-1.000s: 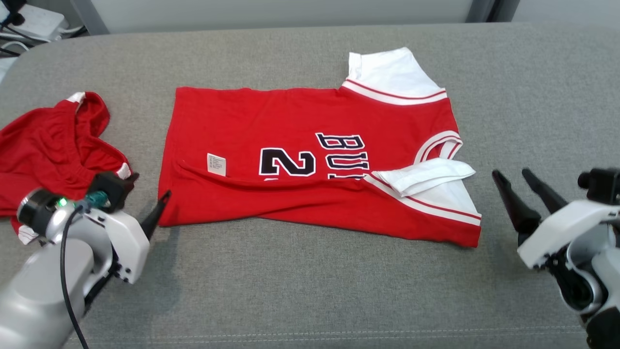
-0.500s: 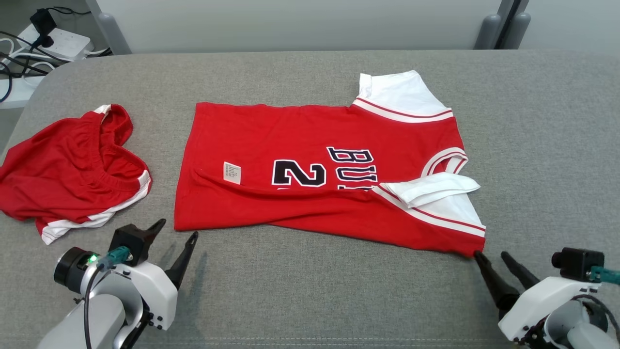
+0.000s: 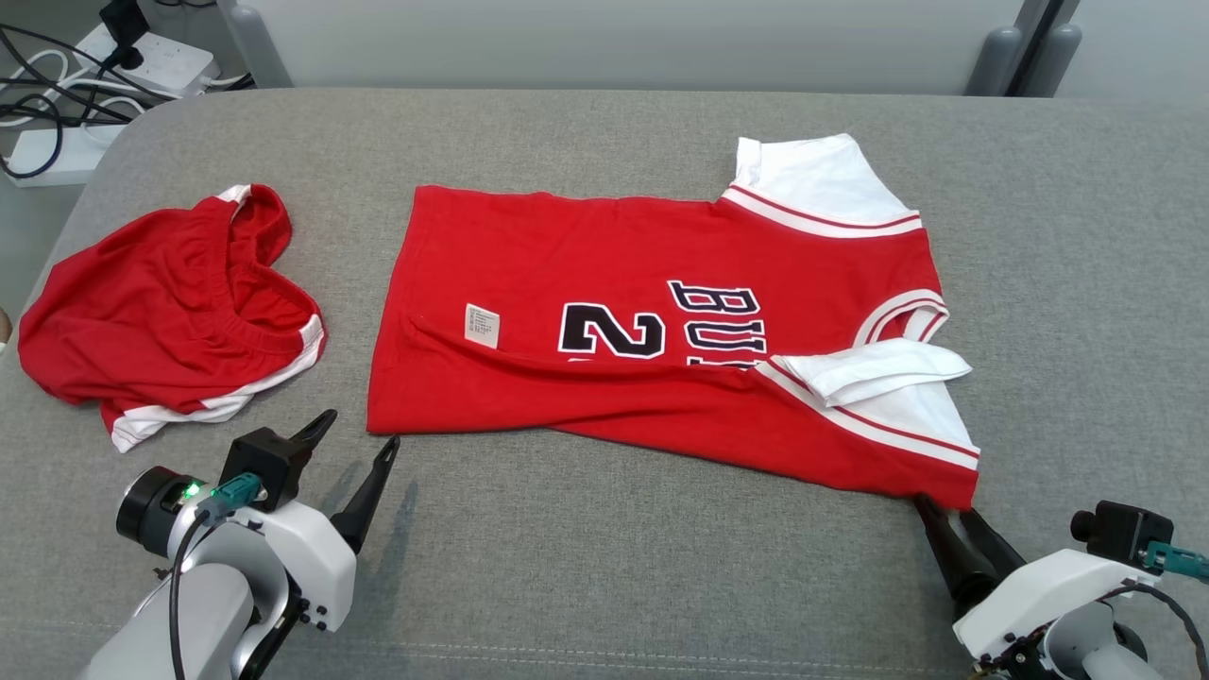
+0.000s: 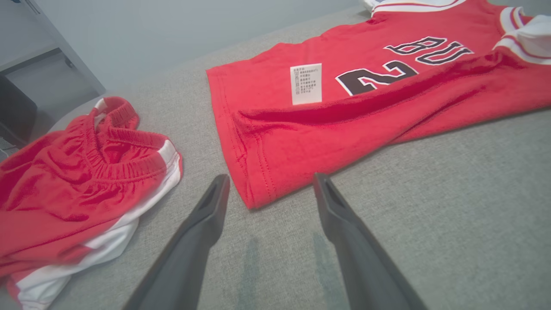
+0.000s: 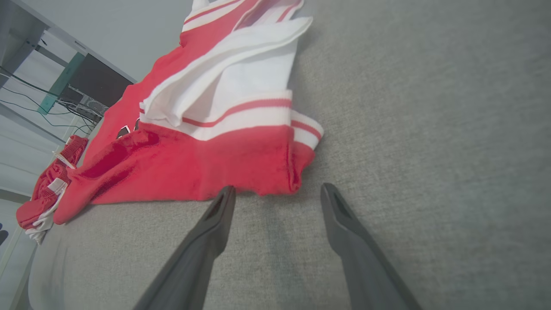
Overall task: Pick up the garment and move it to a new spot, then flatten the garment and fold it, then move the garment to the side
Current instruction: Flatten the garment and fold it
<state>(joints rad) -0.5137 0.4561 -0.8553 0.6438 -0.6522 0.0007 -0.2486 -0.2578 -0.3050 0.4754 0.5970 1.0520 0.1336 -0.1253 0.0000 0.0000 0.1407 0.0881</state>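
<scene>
We see a grey coarse-weave worktop [image 3: 604,586] w/ rounded corners, pale wall [image 3: 604,38] & white power strip [image 3: 161,61] behind; the red knit jersey [image 3: 614,264], white-sleeved, lies half-folded mid-worktop, crumpled red shorts [image 3: 161,312] at its left, left end effector [image 3: 361,427] & right end effector [image 5: 277,189] spread open at its near corners, gripping nothing.

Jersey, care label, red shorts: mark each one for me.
jersey [image 3: 614,246], head view, plain red panel above the number.
care label [image 4: 306,84], left wrist view, middle of the white tag.
red shorts [image 3: 123,321], head view, red fabric left of the elastic waistband.
</scene>
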